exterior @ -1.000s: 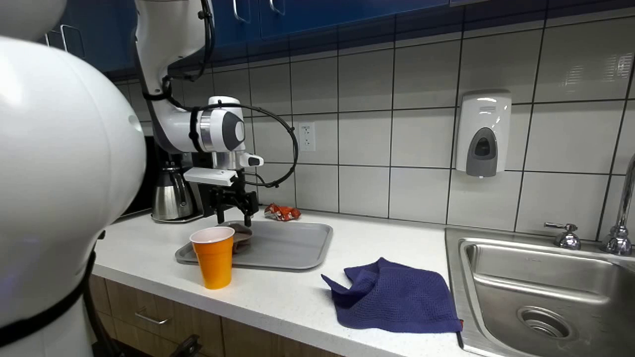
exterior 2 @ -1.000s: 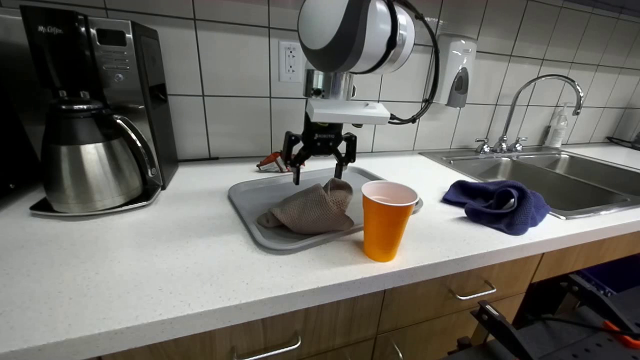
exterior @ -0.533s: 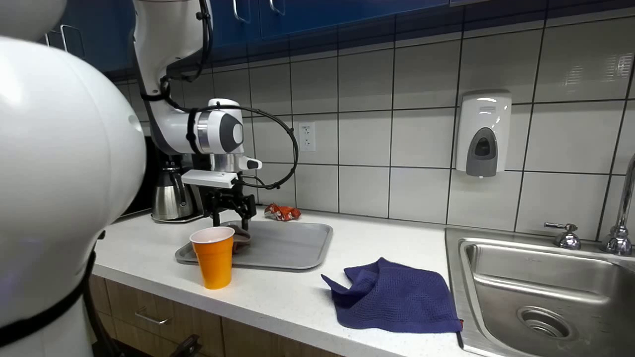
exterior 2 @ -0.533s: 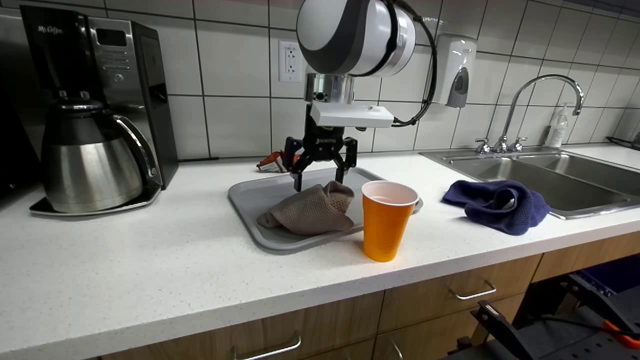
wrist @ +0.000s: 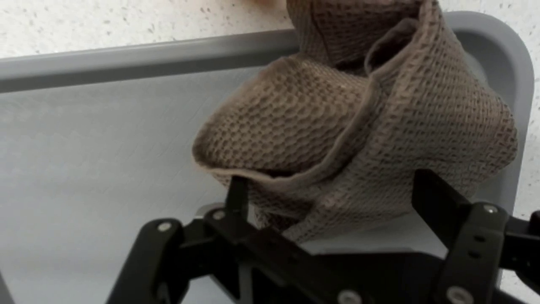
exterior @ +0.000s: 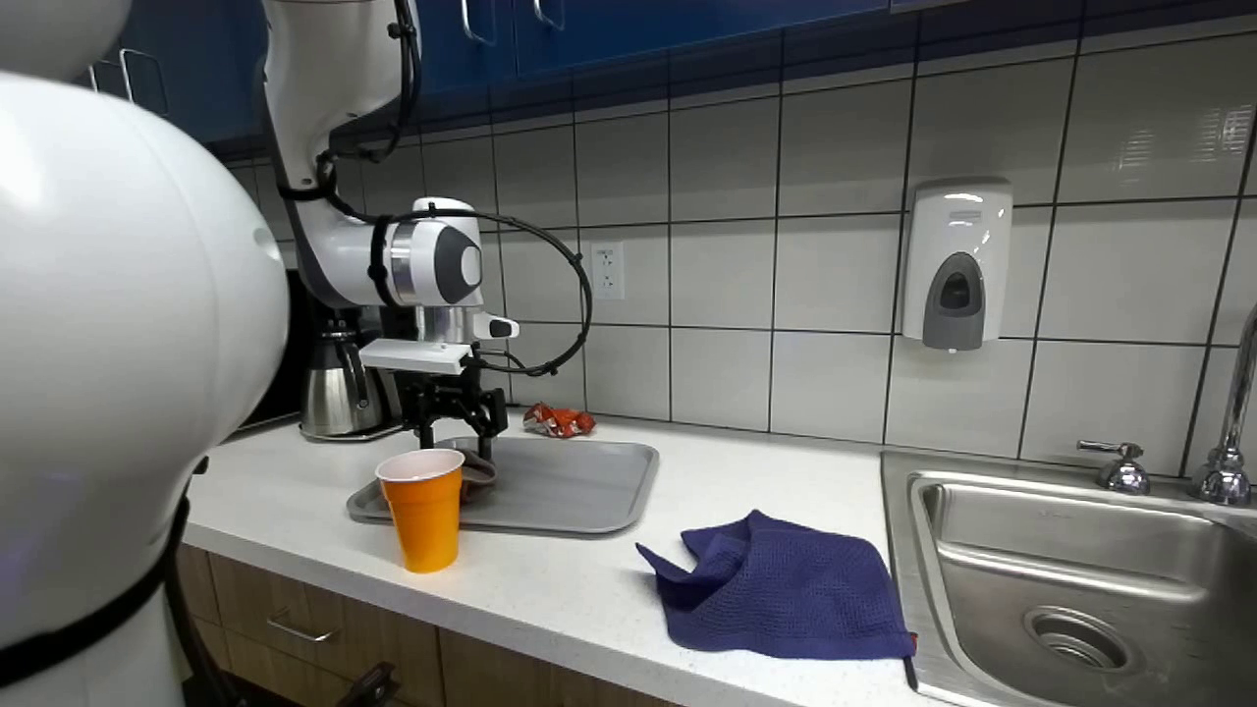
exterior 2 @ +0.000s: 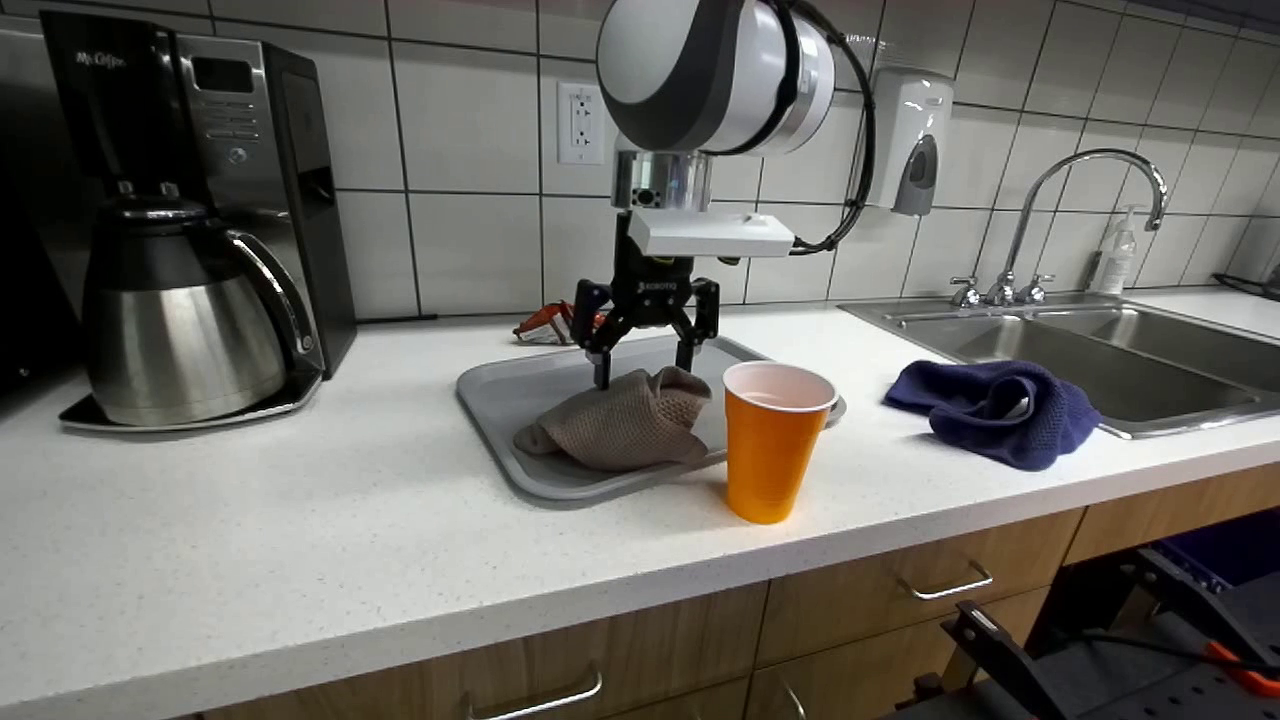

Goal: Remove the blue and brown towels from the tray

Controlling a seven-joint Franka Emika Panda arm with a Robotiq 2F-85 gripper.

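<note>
The brown towel (exterior 2: 625, 428) lies crumpled on the grey tray (exterior 2: 510, 392). It fills the right part of the wrist view (wrist: 438, 126) and is partly hidden behind the cup in an exterior view (exterior: 478, 477). The blue towel (exterior: 786, 594) lies on the counter beside the sink, off the tray; it also shows in an exterior view (exterior 2: 1000, 412). My gripper (exterior 2: 643, 372) is open and points down at the brown towel's wall-side edge. In the wrist view, the fingertips (wrist: 331, 177) are spread with towel cloth between them; whether they touch it I cannot tell.
An orange cup (exterior 2: 775, 445) stands on the counter close against the tray's front edge. A red wrapper (exterior: 560, 420) lies behind the tray by the wall. A coffee maker (exterior 2: 290, 200) with a steel pot stands to one side, the sink (exterior: 908, 550) to the other.
My open gripper has come down, so its fingertips are now at the height of the brown towel's top. The towels, tray and cup have not moved.
</note>
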